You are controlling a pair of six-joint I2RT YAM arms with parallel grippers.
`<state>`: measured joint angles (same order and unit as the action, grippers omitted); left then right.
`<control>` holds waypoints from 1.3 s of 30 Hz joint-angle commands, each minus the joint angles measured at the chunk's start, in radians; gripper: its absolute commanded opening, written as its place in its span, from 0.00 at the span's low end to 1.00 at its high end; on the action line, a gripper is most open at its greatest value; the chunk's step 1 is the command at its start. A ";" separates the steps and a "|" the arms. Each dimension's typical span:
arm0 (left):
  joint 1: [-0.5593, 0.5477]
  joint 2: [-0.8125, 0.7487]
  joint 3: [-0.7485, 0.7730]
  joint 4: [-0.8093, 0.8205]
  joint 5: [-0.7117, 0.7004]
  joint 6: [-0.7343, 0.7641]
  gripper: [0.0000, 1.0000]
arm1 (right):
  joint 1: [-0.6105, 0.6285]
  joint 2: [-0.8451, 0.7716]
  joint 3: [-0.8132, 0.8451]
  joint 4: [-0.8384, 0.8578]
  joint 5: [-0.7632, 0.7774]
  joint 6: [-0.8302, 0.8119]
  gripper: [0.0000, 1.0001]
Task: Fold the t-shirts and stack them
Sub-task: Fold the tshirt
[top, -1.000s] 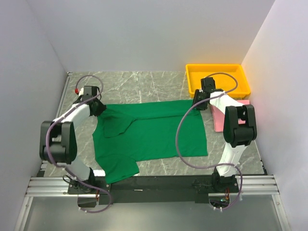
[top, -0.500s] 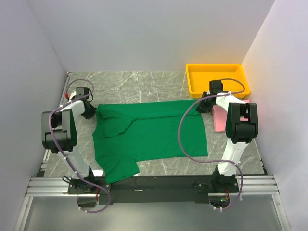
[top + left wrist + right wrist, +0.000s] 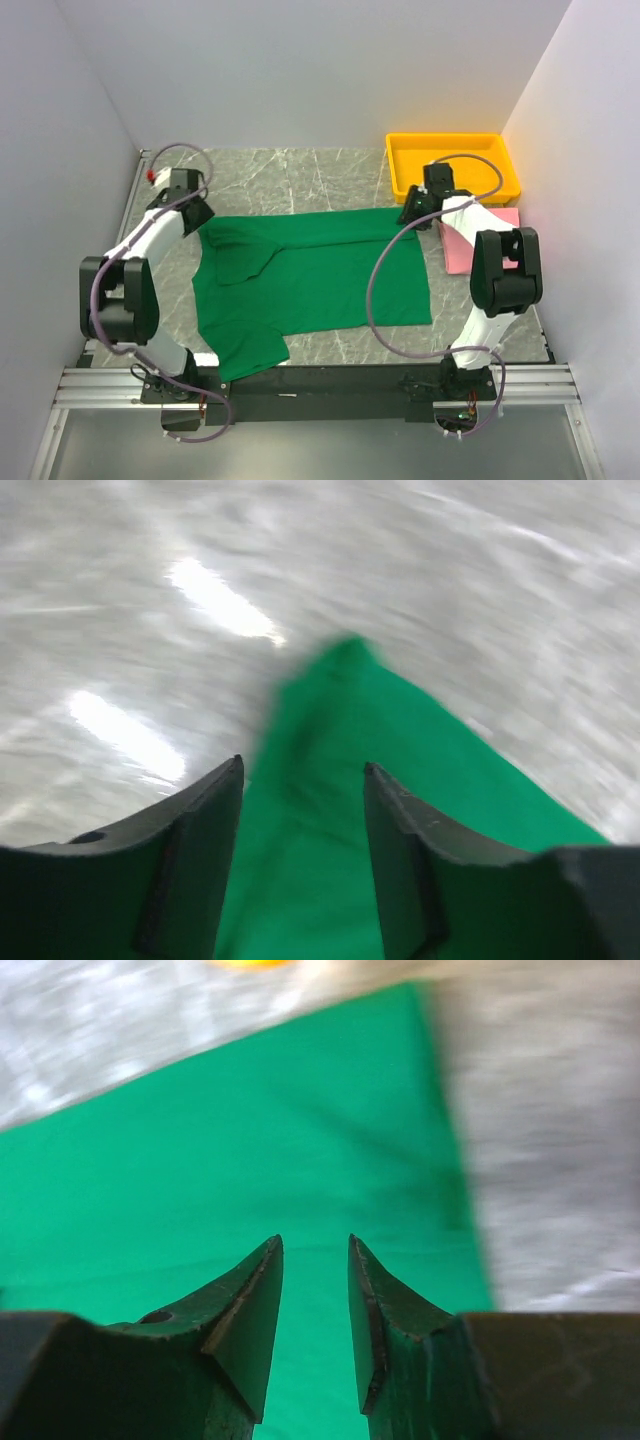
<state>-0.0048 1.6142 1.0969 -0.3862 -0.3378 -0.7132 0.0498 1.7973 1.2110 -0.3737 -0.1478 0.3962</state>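
Note:
The dark green t-shirt (image 3: 310, 275) lies spread on the marble table, one sleeve folded in at the upper left. My left gripper (image 3: 200, 218) is at its far left corner, open, above the corner cloth (image 3: 330, 780). My right gripper (image 3: 408, 215) is at its far right corner, open a little, just above the green cloth (image 3: 250, 1140). The pink folded t-shirt (image 3: 480, 240) lies flat at the right, partly hidden under the right arm.
A yellow plastic tray (image 3: 455, 165) stands at the back right, just behind the right gripper. White walls close in the left, back and right. The metal rail (image 3: 320, 385) runs along the near edge.
Both grippers swung outward off the shirt's far corners half a second ago and have now come back in over those corners. The shirt has hardly moved.

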 commanded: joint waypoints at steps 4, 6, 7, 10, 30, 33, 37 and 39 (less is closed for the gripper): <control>-0.106 0.019 0.054 0.000 0.017 0.021 0.47 | 0.130 -0.052 0.013 0.071 -0.044 -0.005 0.41; -0.110 0.071 0.064 0.003 0.029 0.021 0.42 | 0.156 -0.021 0.028 0.091 -0.079 0.003 0.42; -0.110 0.088 0.066 0.003 0.034 0.021 0.37 | 0.162 -0.010 0.033 0.096 -0.090 0.009 0.42; -0.109 0.168 0.089 -0.045 -0.009 0.035 0.29 | 0.180 0.043 0.051 0.114 -0.124 0.027 0.42; 0.002 0.260 0.086 -0.001 -0.241 0.265 0.31 | 0.217 0.152 0.208 0.053 0.000 0.007 0.41; 0.002 0.259 0.077 0.001 -0.257 0.270 0.36 | 0.213 0.181 0.277 0.052 0.036 0.010 0.40; 0.032 0.271 0.086 -0.010 -0.251 0.258 0.36 | 0.196 0.259 0.384 0.022 0.044 0.027 0.35; 0.032 0.265 0.086 -0.010 -0.253 0.255 0.36 | 0.187 0.287 0.415 -0.007 0.037 0.035 0.32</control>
<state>0.0132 1.8969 1.1912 -0.4000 -0.5598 -0.4740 0.2577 2.0396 1.5600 -0.3431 -0.1379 0.4133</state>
